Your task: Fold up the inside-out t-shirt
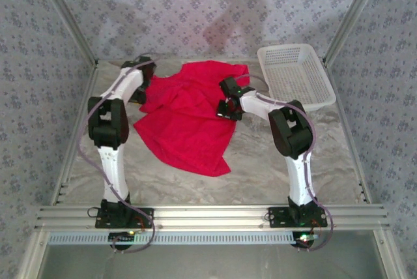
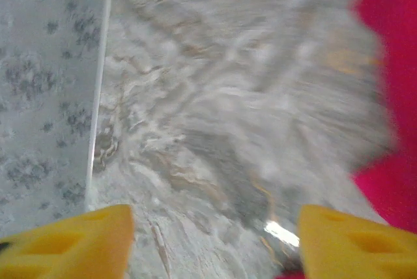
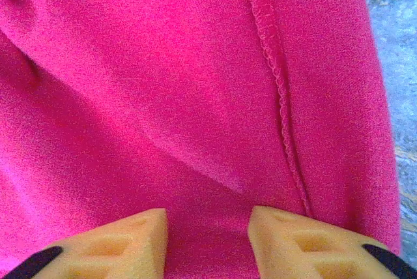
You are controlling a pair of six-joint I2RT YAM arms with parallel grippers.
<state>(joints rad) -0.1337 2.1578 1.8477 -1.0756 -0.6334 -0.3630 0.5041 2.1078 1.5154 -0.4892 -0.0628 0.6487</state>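
The inside-out t-shirt point(image 1: 189, 119) is a plain red garment lying crumpled in the middle of the table, stretching from the far edge toward the front. My left gripper point(image 1: 139, 94) is at the shirt's far left edge. In the left wrist view, which is blurred, my left gripper point(image 2: 215, 240) is open, its yellow fingers wide apart over bare table, with the shirt point(image 2: 391, 25) along the right side. My right gripper point(image 1: 225, 111) is over the shirt's right part. Seen from the wrist, the right gripper point(image 3: 207, 240) is open just above the cloth point(image 3: 163, 83), beside a stitched seam point(image 3: 277, 77).
A white lattice basket point(image 1: 285, 49) stands at the back right of the marbled table point(image 1: 273, 161). Patterned walls enclose the table, and one wall point(image 2: 45, 83) stands close to the left gripper. An aluminium rail point(image 1: 208, 214) runs along the front by the arm bases.
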